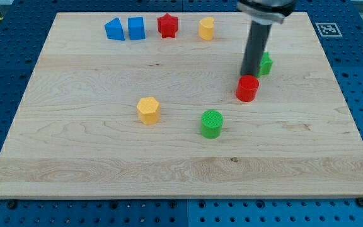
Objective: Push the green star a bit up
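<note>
Wood board (74,164): my tip (251,75) btwn green star (266,64) & red cylinder (247,88); no hand.

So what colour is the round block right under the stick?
Red. The round block sits just below my tip, seen clearly in the camera view.

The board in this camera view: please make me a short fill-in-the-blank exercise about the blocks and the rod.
1. My tip is just above the red ____.
2. The green star is partly hidden behind the ____.
3. The top row holds two ____ blocks, a red star and a yellow block.
4. The yellow hexagon lies to the view's ____ of the green cylinder.

Missing words: cylinder; rod; blue; left
</note>
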Motion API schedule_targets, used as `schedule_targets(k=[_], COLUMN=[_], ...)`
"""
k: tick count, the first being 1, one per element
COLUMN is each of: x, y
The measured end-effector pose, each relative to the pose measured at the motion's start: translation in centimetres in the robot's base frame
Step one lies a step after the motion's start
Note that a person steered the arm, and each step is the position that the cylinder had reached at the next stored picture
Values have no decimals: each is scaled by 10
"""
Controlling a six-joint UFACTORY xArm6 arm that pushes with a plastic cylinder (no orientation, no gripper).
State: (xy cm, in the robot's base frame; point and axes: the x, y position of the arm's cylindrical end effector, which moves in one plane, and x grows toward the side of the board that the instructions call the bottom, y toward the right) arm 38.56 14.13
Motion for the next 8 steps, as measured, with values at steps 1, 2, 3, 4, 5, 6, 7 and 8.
schedule_targets(k=[1,2,3,4,5,6,7,8], x=[-1,-1,-2,-2,-18,-35,-37,-30], y=[44,85,96,79,63,62,55,49])
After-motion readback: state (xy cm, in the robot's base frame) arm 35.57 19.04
